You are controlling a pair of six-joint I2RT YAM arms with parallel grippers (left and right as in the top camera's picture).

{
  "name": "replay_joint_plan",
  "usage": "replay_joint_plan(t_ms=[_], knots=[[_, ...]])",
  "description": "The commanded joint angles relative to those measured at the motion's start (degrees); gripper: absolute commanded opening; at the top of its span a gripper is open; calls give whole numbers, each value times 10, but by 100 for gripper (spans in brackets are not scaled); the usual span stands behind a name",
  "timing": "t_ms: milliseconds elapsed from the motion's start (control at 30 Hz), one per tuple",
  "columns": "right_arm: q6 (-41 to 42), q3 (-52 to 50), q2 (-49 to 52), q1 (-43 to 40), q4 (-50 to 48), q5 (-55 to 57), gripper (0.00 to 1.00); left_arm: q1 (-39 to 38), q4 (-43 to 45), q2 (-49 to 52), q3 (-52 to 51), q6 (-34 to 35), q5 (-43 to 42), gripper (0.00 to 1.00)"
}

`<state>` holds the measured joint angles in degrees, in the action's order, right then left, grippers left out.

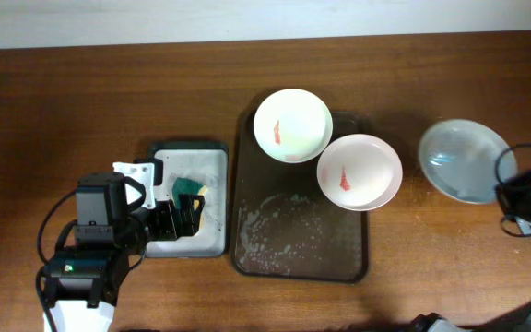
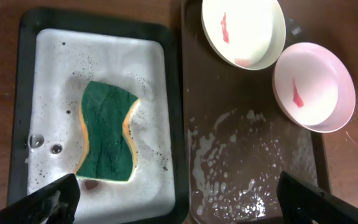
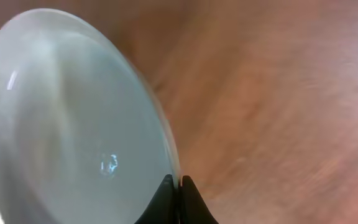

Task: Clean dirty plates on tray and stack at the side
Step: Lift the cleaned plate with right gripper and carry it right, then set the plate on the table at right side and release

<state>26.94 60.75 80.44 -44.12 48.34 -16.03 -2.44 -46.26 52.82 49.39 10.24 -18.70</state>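
The dark brown tray [image 1: 298, 249] lies mid-table, wet and soapy; it also shows in the left wrist view [image 2: 241, 162]. A white plate [image 1: 291, 124] with a red smear sits at its far end, also in the left wrist view [image 2: 244, 31]. A pale pink plate [image 1: 359, 171] with a red smear overlaps the tray's right rim, also in the left wrist view [image 2: 316, 87]. My right gripper [image 3: 179, 183] is shut on the rim of the pale mint plate [image 1: 462, 159], which looks clean and is over the table right of the tray [image 3: 73, 124]. My left gripper [image 2: 176, 199] is open and empty above the sponge tray.
A smaller grey-white tray [image 1: 212, 198] full of suds holds a green-yellow sponge [image 2: 107, 130] left of the brown tray. Bare wooden table surrounds both trays. Cables trail by each arm.
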Motion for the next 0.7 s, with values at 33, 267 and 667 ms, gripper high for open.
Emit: replay_joint_plan(t_ms=[33,267,667], knots=[[24,7,96,-43,-65,19,4,4,1,0,11,-9,-6,100],[-113,7,100,-4,-119,-97,64,4,1,0,11,-9,-6,99],[-207,7,128,362,-151,184,62,4,3,0,11,-10,-6,100]])
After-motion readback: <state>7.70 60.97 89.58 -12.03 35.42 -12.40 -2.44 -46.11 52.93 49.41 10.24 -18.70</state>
